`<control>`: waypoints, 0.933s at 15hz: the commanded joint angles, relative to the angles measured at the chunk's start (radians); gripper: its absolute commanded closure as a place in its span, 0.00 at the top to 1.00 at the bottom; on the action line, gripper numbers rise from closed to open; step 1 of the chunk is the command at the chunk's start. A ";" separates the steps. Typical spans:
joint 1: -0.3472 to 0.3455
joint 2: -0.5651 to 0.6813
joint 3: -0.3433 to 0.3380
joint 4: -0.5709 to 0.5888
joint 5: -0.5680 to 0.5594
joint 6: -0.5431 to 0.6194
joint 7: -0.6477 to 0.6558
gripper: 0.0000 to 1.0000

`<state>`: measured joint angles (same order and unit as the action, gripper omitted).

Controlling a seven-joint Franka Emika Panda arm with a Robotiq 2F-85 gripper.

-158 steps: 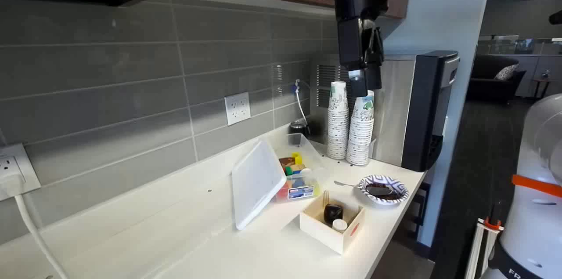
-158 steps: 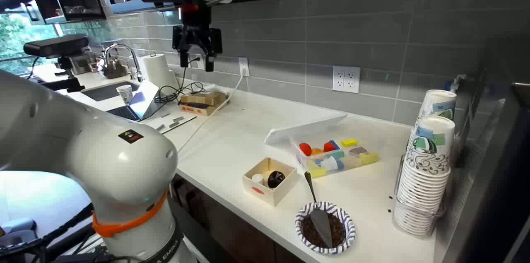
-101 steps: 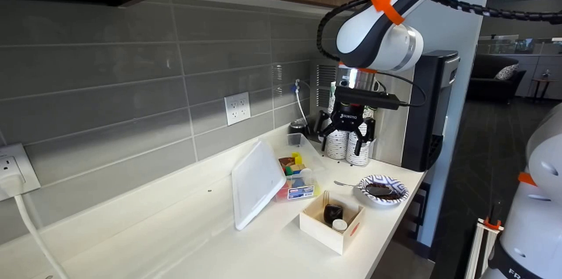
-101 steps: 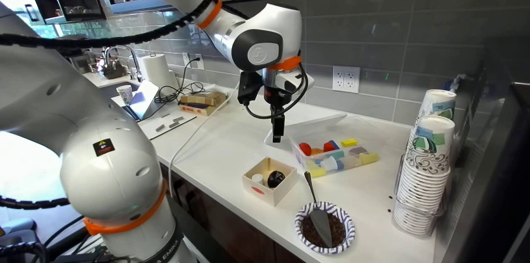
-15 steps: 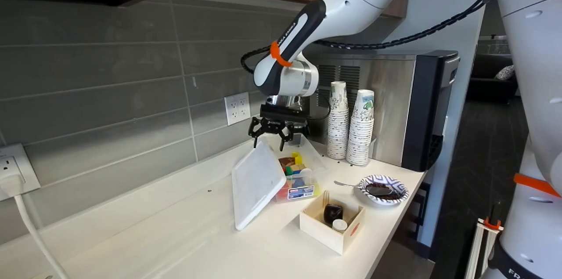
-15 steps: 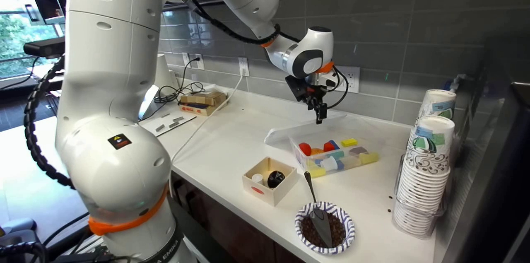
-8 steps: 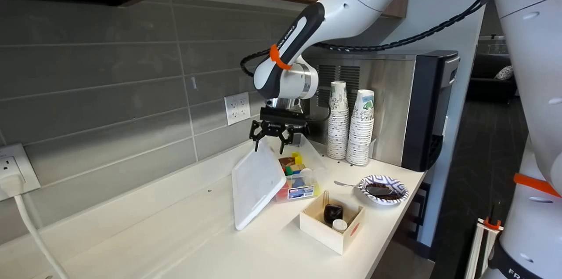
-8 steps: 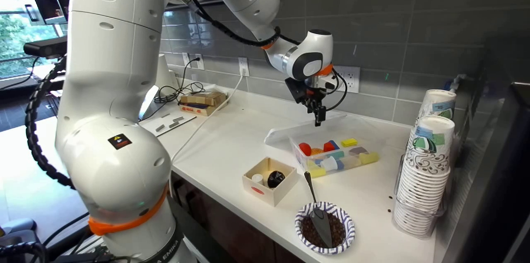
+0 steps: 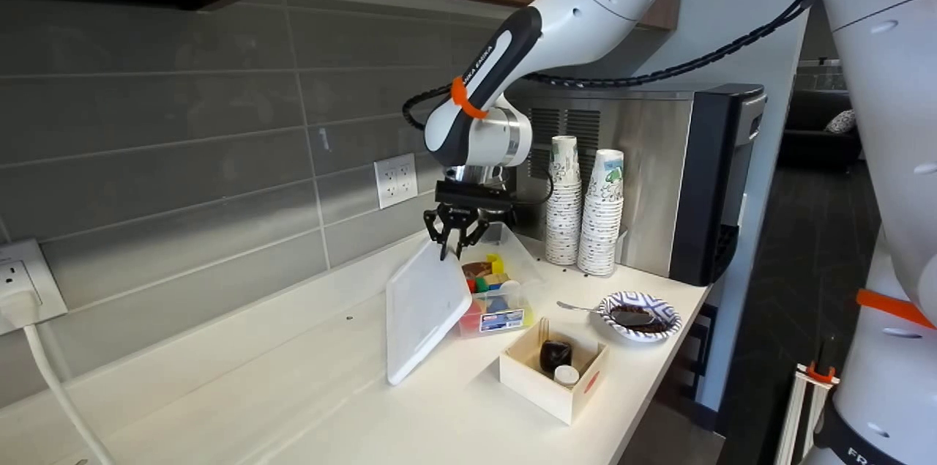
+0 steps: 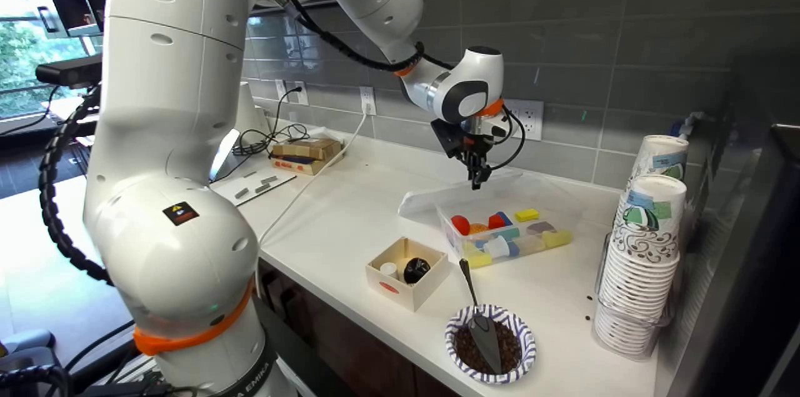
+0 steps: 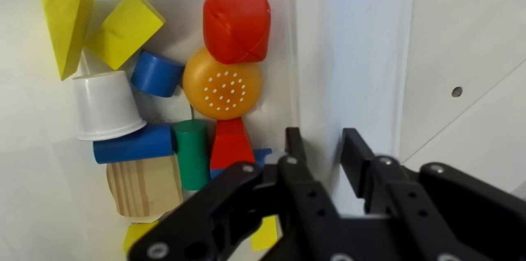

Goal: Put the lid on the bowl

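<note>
Where the white counter (image 9: 439, 421) ran nearest us: an open wooden box (image 9: 531, 384) stood there in an exterior view, and in it we saw a glossy black object (image 9: 555, 355) just beside a white cylinder (image 9: 566, 376).

White lid (image 9: 424, 311): we found it tilted steeply, its lower edge at the counter, just beside a clear plastic bin (image 9: 502, 320) and well apart from the paper bowl (image 10: 526, 346).

Robotiq gripper (image 11: 322, 139): it pointed down at the lid's upper edge, which lay between the fingers (image 11: 354, 150); these stood a narrow gap apart, and we could not tell whether they pressed on the lid.

Clear plastic bin: in the wrist view we made out a red block (image 11: 237, 26) just beside an orange dome (image 11: 224, 84) dotted white, along with a green cylinder (image 11: 192, 156), a white cup (image 11: 107, 105) and yellow blocks (image 11: 127, 31).

Paper bowl: in both exterior views we saw its zigzag-patterned rim; dark brown beans (image 10: 464, 347) filled it, and a triangular-bladed server (image 10: 486, 344) lay on them, handle reaching over the rim.

Paper cups (image 9: 563, 220): we saw two upside-down stacks, side by side.

Steel-sided machine (image 9: 655, 179): it stood just behind the cups.

Dark sofa (image 9: 805, 146): farthest from us, it bore a patterned cushion (image 9: 842, 121).
</note>
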<state>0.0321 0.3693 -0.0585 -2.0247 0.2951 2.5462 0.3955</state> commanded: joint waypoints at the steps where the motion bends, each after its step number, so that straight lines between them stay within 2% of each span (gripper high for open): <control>1: 0.001 -0.005 -0.008 -0.014 -0.033 -0.007 0.025 0.02; 2: 0.003 -0.006 -0.010 -0.015 -0.037 -0.005 0.028 0.06; 9: -0.017 -0.055 -0.006 -0.028 -0.014 -0.011 0.009 0.06; 14: -0.069 -0.116 -0.003 -0.061 0.060 0.015 -0.004 0.06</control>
<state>-0.0032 0.3192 -0.0636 -2.0299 0.3070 2.5471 0.3955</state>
